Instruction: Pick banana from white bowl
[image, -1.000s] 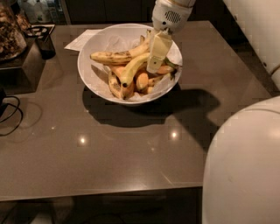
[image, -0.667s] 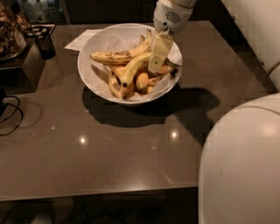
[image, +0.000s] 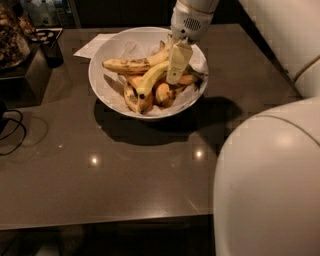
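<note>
The white bowl (image: 116, 49) stands on the dark table at the back centre, with crumpled paper inside. The banana (image: 150, 80) is bright yellow and strongly curved, lying across the pile with its black tip toward the front. A brown-speckled banana (image: 129, 65) lies behind it, and short orange-yellow bananas (image: 163, 93) lie underneath. My gripper (image: 178, 62) reaches down into the bowl from the back right and sits right at the banana's upper stem end, hiding that end.
A sheet of paper (image: 92, 46) lies behind the bowl at the left. A dark box (image: 25, 75) and a black cable (image: 11, 125) are at the left edge. My white body (image: 270, 185) fills the lower right. The brown table (image: 140, 170) stretches toward the front.
My gripper has shifted slightly down and left, closer onto the banana's upper end. The bananas and the bowl have not visibly moved.
</note>
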